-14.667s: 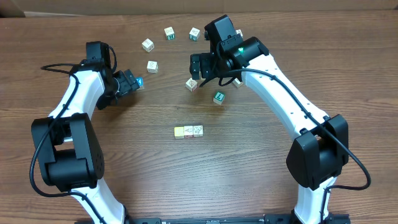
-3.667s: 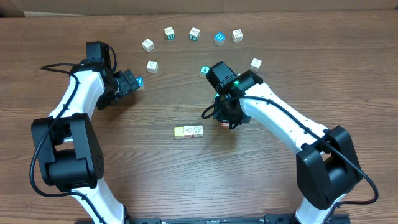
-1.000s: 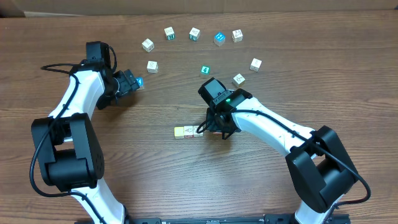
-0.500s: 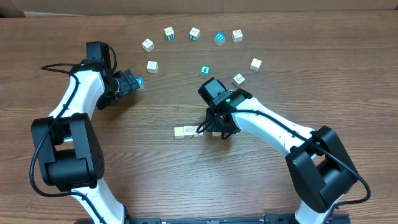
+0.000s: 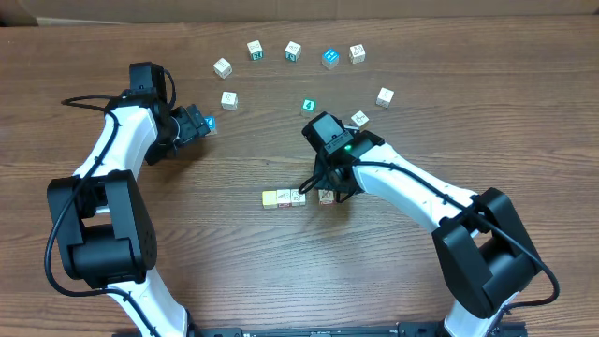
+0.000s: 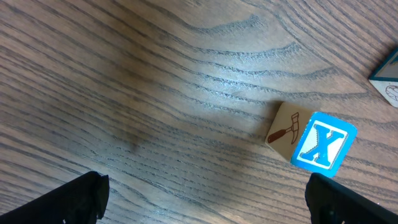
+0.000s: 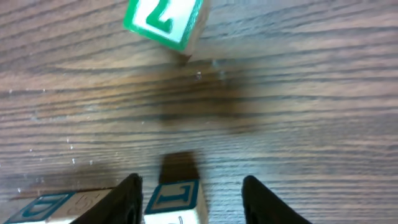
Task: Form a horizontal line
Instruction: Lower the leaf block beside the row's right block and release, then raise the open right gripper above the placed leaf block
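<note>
Row of cubes [image 5: 285,197] runs left-to-right; right pincer [image 7: 193,196] spread astride its end cube [image 7: 173,200], left pincer [image 5: 200,123] spread.

Third cube [image 5: 325,197] now beside line [image 5: 284,197]

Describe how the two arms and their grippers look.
The left arm and right arm match: white link shells, bulky black joints, a thin black cable looping alongside. The right one has a small green light by its wrist. The left gripper and right gripper are black, with blunt dark fingers.
</note>
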Action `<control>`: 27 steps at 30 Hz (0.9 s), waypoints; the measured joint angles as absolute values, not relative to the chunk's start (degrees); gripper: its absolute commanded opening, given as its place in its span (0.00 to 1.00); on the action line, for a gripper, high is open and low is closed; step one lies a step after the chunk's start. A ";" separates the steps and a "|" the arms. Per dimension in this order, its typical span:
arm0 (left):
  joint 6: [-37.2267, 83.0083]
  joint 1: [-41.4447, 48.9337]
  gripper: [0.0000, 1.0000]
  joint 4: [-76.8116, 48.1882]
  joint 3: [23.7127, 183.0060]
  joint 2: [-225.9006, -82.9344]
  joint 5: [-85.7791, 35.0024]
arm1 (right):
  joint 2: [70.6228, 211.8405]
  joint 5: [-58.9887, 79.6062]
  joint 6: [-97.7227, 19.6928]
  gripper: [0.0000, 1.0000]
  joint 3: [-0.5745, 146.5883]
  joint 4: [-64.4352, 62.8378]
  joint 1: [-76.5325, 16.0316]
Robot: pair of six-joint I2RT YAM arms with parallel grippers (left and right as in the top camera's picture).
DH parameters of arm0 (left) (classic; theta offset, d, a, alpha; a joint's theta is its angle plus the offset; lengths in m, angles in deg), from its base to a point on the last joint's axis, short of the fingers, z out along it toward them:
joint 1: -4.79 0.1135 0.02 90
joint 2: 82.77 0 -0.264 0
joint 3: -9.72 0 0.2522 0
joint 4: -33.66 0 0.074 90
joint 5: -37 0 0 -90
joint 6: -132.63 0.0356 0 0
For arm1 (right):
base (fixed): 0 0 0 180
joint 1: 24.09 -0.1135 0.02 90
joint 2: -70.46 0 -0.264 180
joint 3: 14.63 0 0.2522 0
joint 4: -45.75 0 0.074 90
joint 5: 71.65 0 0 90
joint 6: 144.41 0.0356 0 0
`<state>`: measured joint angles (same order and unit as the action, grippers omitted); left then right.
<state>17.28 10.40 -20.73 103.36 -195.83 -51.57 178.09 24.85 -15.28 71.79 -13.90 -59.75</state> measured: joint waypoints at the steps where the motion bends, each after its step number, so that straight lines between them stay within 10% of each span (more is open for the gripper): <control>1: 17.26 10.40 0.99 -20.73 103.36 -195.83 -51.57 | 178.09 24.85 -15.28 0.61 71.79 -13.90 -59.72; 8: 17.26 10.40 1.00 -20.73 103.36 -195.83 -51.57 | 178.09 25.25 -14.91 0.55 71.79 -13.60 -59.70; 18: 17.26 10.40 1.00 -20.73 103.36 -195.83 -51.59 | 178.09 27.78 -11.04 0.04 71.77 -15.72 -59.05; 27: 17.26 10.40 1.00 -20.73 103.36 -195.85 -51.57 | 178.09 28.37 -3.56 0.04 70.83 -17.07 -55.55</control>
